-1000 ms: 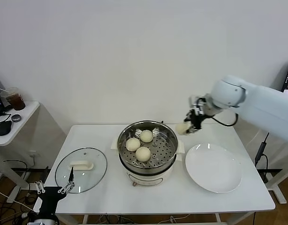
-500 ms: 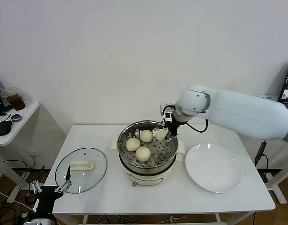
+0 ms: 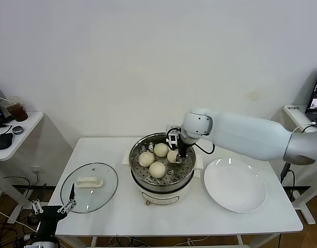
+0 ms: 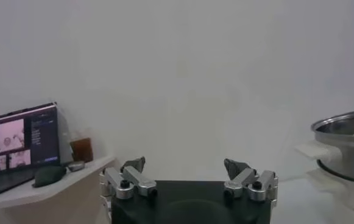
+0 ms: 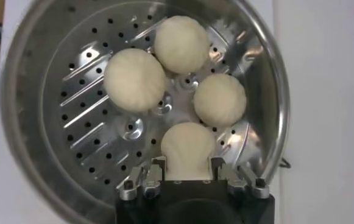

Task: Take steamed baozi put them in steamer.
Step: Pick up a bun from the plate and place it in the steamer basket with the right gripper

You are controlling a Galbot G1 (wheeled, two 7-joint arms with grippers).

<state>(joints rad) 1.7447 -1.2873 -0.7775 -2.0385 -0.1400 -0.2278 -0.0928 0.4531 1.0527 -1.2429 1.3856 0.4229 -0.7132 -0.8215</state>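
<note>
Left gripper [image 3: 51, 208]: parked above the table's near-left corner, well clear of the steamer [image 3: 162, 166], jaws spread and empty; I keep it idle.

Glass lid [image 3: 90, 180]: beside the steamer's left, off so the tray stays reachable.

Right gripper [image 5: 188, 172]: inside the steamer's right side, clamped on the fourth baozi [image 5: 187, 144], low for release. Three baozi [image 5: 135, 79] already rest on its tray.

Plate [image 3: 235, 184]: right of the steamer.
</note>
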